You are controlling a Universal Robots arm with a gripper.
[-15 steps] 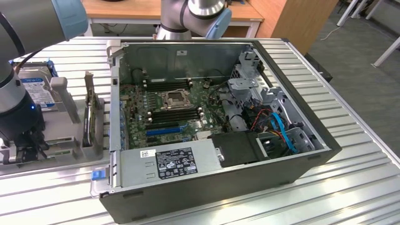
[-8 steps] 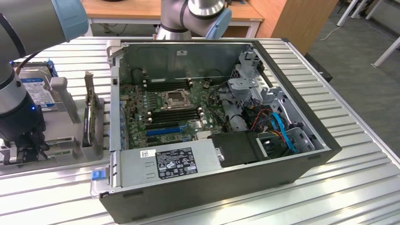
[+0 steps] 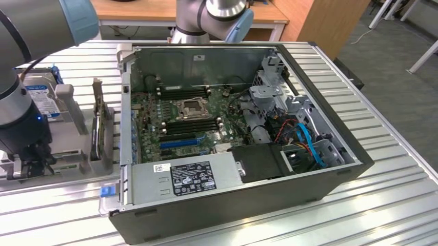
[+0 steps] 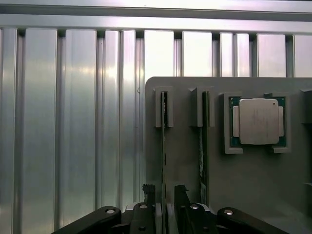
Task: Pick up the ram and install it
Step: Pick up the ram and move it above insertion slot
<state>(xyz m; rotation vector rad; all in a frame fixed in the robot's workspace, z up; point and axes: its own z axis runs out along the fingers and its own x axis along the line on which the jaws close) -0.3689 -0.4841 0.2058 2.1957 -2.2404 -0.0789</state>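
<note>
**Exterior view.** The open computer case (image 3: 260,205) sits at the centre of the frame on the ribbed metal bench (image 3: 383,205). Its motherboard (image 3: 147,113) is exposed, with the processor socket (image 3: 190,107) near the middle and blue slots (image 3: 179,145) below it. A labelled power supply (image 3: 184,177) lies along the lower centre. The arm (image 3: 20,92) descends along the exterior view's left edge. Its lower end is over a grey holder (image 3: 72,154) at the lower left. A hard drive (image 3: 42,97) with a blue label stands in the holder behind the arm.

**Wrist view.** This view looks down on one corner of the holder, which the exterior view does not resolve. Two green sticks stand on edge, each with one end in a grey bracket. The ram (image 4: 164,141) is the stick nearest the holder's edge. The second stick (image 4: 204,146) runs parallel, just beside it. A silver processor chip (image 4: 258,121) rests in a square recess beyond the second stick.

**Jaws.** On the gripper (image 4: 165,190) the jaws stand apart, one finger on each side of the ram's top edge. A gap shows on both sides of the stick, and the ram is seated in the holder.

**Hidden or unclear.**
- The gripper body covers the near end of both sticks.
- How far the jaws are above the ram cannot be told.
- In the exterior view the arm covers the jaws and the ram.
- The left frame edge cuts off the holder.
- A thin dark board (image 3: 102,128) stands on edge at the holder's right side and cannot be identified.
</note>
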